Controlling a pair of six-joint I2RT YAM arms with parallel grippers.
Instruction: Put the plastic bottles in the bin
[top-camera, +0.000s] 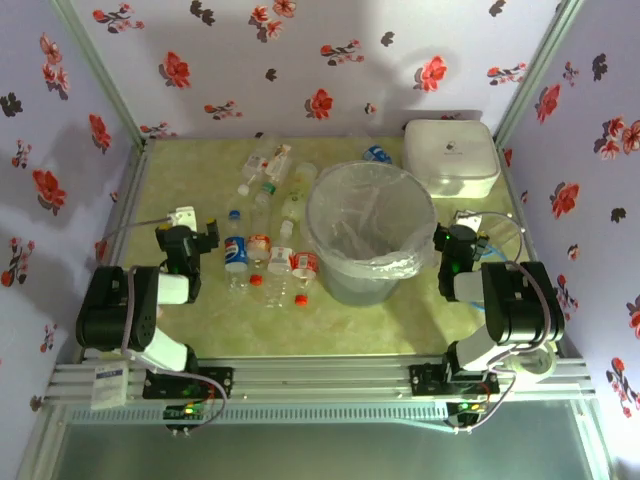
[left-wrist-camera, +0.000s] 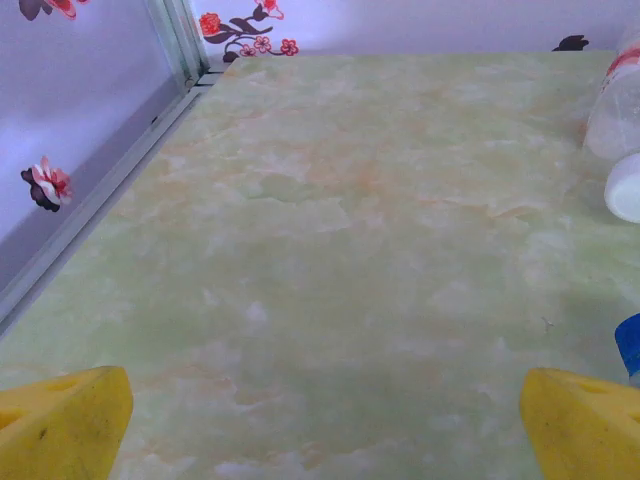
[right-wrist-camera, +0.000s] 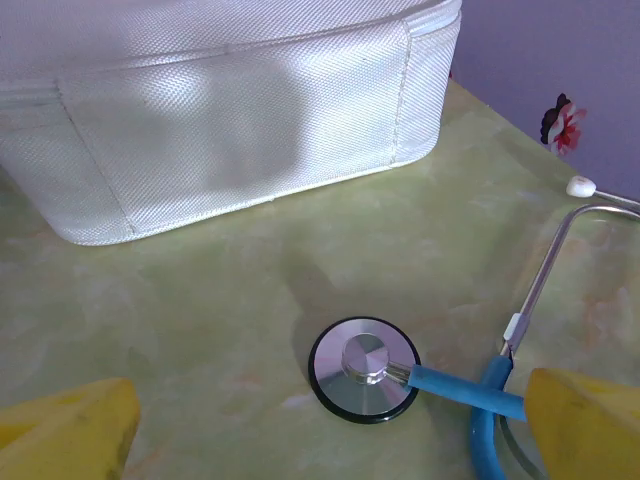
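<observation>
Left gripper (left-wrist-camera: 320, 425) and right gripper (right-wrist-camera: 330, 430) both spread, empty; bottles (top-camera: 258, 246) clustered on desk (top-camera: 250, 330) left of bin (top-camera: 350, 282), probably light, thin-walled, slick, so pinch gently mid-body across the label.

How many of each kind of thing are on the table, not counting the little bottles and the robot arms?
bin: 1
white box: 1
stethoscope: 1
Total: 3
</observation>
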